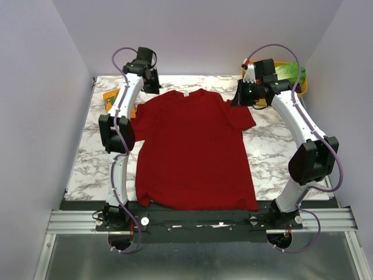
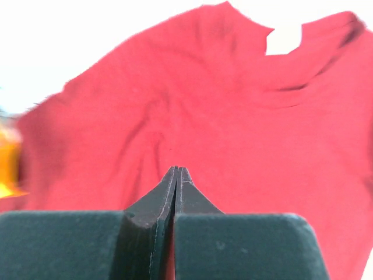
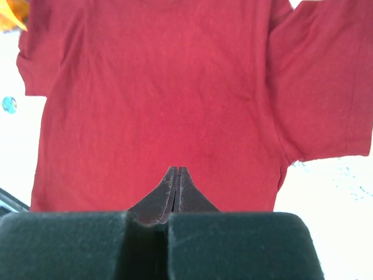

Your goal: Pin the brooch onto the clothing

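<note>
Two pincers are hanging closed and empty, the left pincer (image 2: 176, 170) and the right pincer (image 3: 177, 170), over the large dark red fabric T-shirt (image 1: 192, 151).
It is lying flat on the white marbled table (image 1: 274, 151); the tiny round blue-green brooch (image 3: 9, 105) is lying on the table beside it.

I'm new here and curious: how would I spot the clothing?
On the marbled table, between the left arm and right arm, a T-shirt lies spread flat. It is the only dark red thing, much the largest, with a small white label at its collar.
</note>
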`<act>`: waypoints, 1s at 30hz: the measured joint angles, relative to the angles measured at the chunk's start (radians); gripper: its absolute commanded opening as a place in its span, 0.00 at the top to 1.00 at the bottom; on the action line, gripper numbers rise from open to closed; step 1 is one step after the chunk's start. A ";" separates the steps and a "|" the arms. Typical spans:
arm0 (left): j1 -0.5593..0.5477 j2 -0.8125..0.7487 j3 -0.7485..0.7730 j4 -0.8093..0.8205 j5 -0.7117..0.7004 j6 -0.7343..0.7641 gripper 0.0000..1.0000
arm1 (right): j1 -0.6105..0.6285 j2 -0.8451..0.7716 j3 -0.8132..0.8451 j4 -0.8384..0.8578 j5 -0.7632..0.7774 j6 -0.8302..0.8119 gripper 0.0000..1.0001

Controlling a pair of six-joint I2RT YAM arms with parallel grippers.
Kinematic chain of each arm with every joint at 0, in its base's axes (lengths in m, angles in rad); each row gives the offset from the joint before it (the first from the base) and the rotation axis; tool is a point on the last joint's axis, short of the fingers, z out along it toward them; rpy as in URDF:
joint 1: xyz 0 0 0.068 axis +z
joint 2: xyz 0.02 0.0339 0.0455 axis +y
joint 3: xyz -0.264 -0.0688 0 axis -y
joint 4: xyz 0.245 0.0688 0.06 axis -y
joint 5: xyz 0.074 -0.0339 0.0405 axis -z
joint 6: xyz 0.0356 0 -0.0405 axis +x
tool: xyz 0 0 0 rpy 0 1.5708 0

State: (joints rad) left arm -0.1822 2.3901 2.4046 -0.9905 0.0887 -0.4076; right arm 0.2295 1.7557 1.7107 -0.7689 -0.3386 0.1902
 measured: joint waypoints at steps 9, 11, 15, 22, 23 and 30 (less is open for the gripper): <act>0.155 -0.051 0.058 -0.018 -0.053 0.056 1.00 | 0.039 -0.012 -0.089 0.008 -0.039 -0.005 0.99; 0.175 -0.002 0.064 -0.028 -0.060 0.058 1.00 | 0.043 -0.017 -0.095 0.008 -0.047 -0.005 0.99; 0.175 0.135 0.117 -0.049 -0.055 0.053 1.00 | 0.044 -0.042 -0.101 0.010 -0.052 -0.006 0.99; 0.171 0.203 0.111 -0.092 -0.057 0.014 1.00 | 0.043 -0.087 -0.130 0.016 -0.053 -0.008 0.99; 0.177 0.199 0.108 -0.092 -0.061 0.007 1.00 | 0.043 -0.090 -0.136 0.016 -0.054 -0.009 0.99; 0.263 0.152 0.027 -0.097 -0.091 -0.053 1.00 | 0.043 -0.094 -0.178 0.019 -0.069 -0.016 0.99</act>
State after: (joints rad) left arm 0.0811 2.5420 2.4317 -1.0878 -0.0025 -0.4603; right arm 0.2729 1.6619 1.5330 -0.7502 -0.4072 0.1741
